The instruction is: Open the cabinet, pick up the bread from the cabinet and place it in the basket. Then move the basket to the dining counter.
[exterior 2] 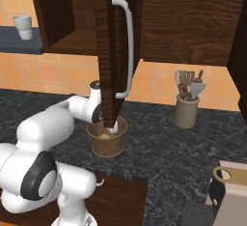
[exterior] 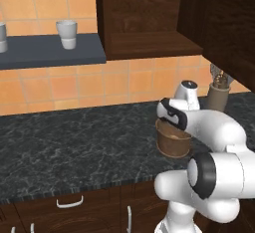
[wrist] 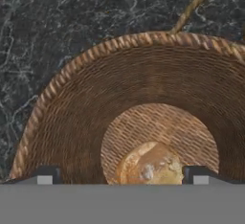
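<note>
The round woven basket stands on the black speckled counter. A small tan bun, the bread, lies on the basket's floor. My gripper reaches down into the basket, open, its fingertips spread wide to either side of the bread. The dark-brown cabinet hangs above with its door swung open. In the right base view the door's edge and silver bar handle hide most of my hand.
A brown utensil pot stands on the counter right of the basket. A white cup sits on a dark wall shelf at the left. Drawers with curved handles lie under the counter. A boxy appliance stands at the near right.
</note>
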